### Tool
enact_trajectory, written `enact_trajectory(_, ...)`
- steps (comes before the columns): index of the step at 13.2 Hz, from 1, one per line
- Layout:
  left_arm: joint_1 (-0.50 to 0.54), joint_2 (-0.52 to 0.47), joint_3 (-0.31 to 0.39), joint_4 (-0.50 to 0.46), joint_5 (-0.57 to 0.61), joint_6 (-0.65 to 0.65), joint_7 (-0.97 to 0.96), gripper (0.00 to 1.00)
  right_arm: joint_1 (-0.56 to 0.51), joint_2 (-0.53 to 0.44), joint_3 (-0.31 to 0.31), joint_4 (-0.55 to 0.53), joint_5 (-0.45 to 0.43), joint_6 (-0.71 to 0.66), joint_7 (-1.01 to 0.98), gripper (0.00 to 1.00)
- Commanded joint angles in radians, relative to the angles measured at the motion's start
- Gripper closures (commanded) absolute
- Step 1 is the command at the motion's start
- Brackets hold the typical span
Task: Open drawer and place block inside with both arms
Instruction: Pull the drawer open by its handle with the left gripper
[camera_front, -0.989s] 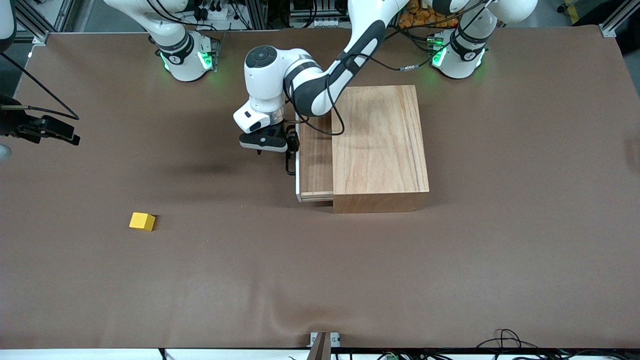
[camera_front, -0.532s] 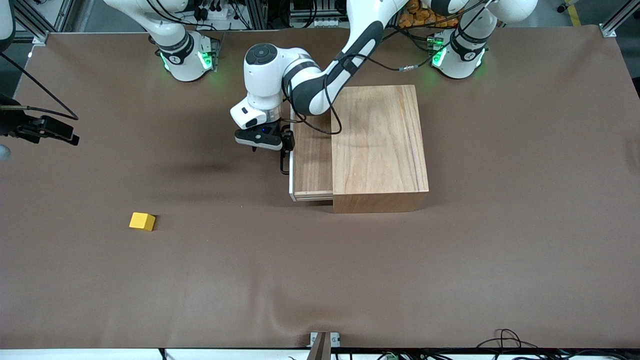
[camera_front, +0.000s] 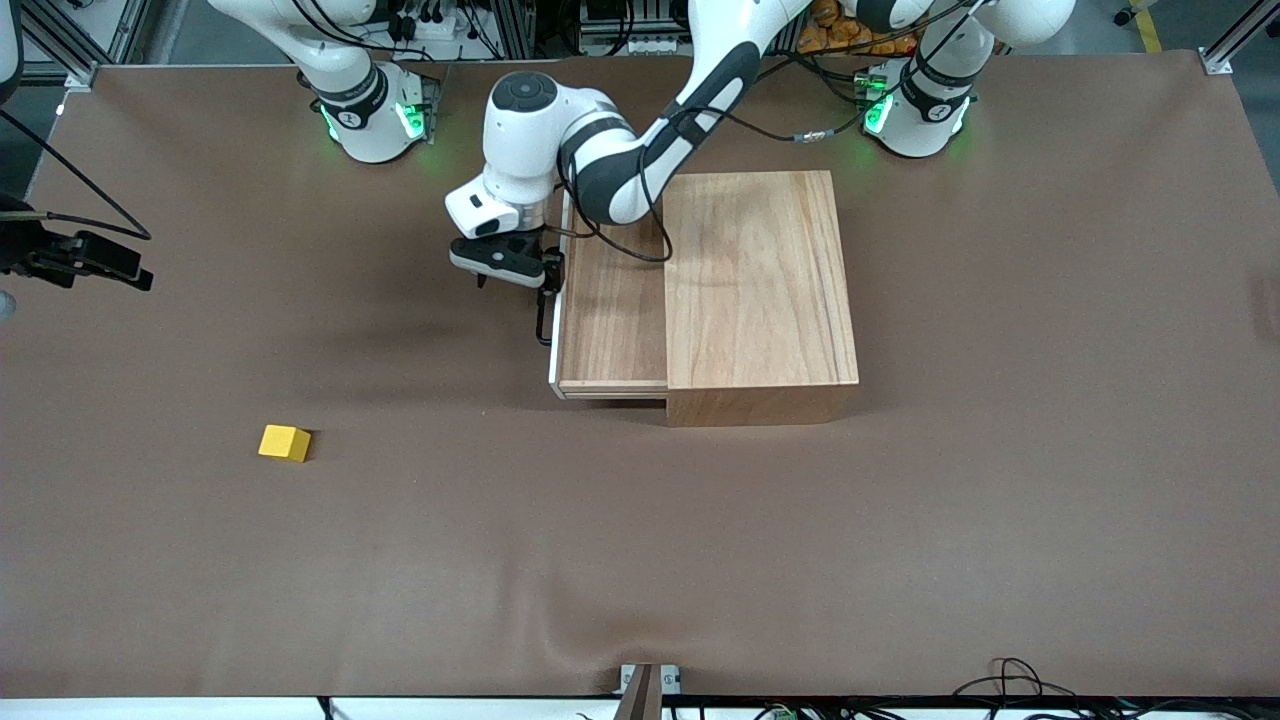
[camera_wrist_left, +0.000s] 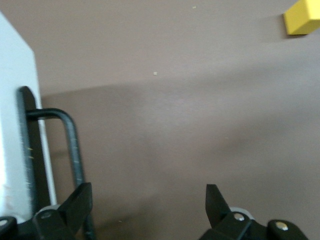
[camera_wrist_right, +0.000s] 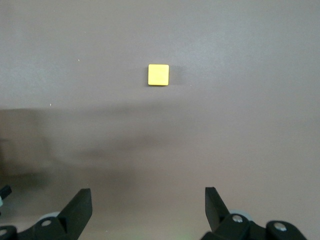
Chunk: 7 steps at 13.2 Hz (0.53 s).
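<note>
Drawer (camera_front: 610, 310) half out, wide left gripper (camera_front: 545, 275) beside its handle (camera_wrist_left: 70, 145); right gripper (camera_wrist_right: 147, 210) wide.

Even overhead light, soft shadows on the table (camera_front: 640, 560) (wrist views slightly blurred).

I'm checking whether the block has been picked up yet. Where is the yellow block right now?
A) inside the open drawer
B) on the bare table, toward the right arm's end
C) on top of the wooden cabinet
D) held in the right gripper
B: the block sits alone on the table, apart from the drawer, with the right gripper open and empty above it.
</note>
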Motion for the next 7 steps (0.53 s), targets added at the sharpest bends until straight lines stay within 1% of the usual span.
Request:
enact_trajectory(1,0.009,-0.027,0.001,0.018,-0.008,-0.068,0.009,0.00,-0.017,0.008,0.012,0.017,-0.016,-0.005,-0.017,0.00)
enact_trajectory(2,0.011,-0.033,0.004,0.017,-0.010,-0.102,0.006,0.00,-0.017,0.008,0.012,0.017,-0.016,-0.005,-0.017,0.00)
enact_trajectory(4,0.037,-0.100,0.018,0.018,-0.010,-0.239,0.009,0.00,-0.019,0.008,0.012,0.017,-0.016,-0.005,-0.019,0.00)
enact_trajectory(5,0.069,-0.157,0.018,0.014,-0.008,-0.331,0.009,0.00,-0.021,0.008,0.012,0.017,-0.016,-0.005,-0.019,0.00)
enact_trajectory(7,0.165,-0.270,0.016,0.014,-0.010,-0.615,0.012,0.00,-0.022,0.010,0.012,0.018,-0.016,-0.005,-0.019,0.00)
